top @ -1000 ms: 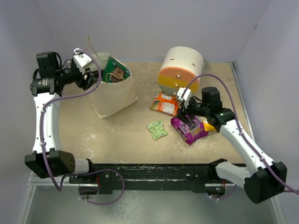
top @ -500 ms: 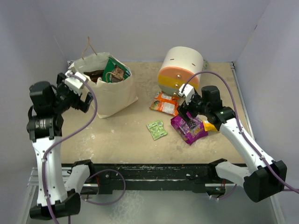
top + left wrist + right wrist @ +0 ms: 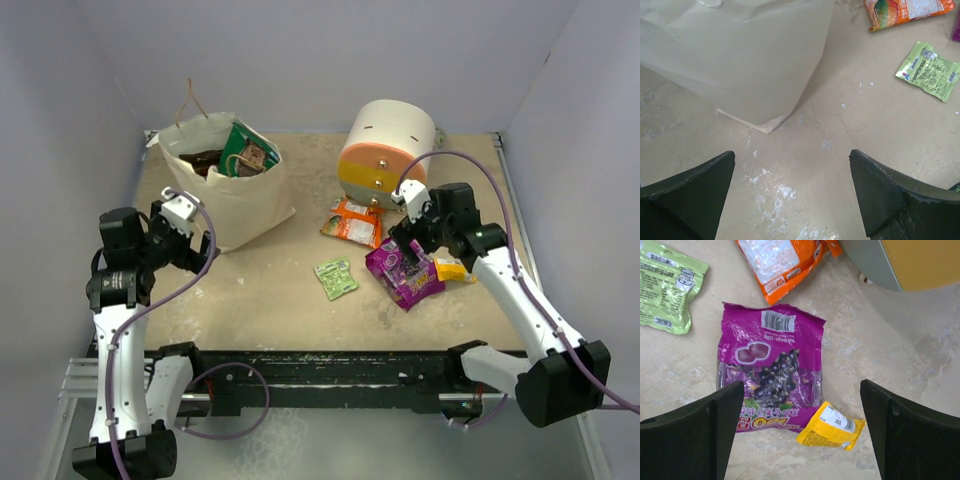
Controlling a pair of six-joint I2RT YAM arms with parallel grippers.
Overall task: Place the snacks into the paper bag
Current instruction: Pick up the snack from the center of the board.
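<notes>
The cream paper bag [image 3: 240, 200] stands at the back left with a brown and a green-white packet [image 3: 243, 153] inside. It also fills the top of the left wrist view [image 3: 740, 55]. On the table lie an orange packet [image 3: 352, 221], a green packet [image 3: 335, 278], a purple packet [image 3: 403, 275] and a small yellow packet [image 3: 449, 269]. My left gripper [image 3: 183, 243] is open and empty, raised beside the bag's front left. My right gripper [image 3: 412, 238] is open and empty above the purple packet [image 3: 771, 372] and the yellow packet [image 3: 831, 427].
The round white-orange-yellow drawer unit [image 3: 386, 145] stands at the back right, close behind the orange packet. Walls enclose the table on three sides. The green packet [image 3: 929, 70] and orange packet [image 3: 907, 10] show in the left wrist view.
My left arm has swung from the bag's upper left corner down and toward the near edge, now still raised by the bag's front. My right gripper has shifted slightly right over the purple packet.
</notes>
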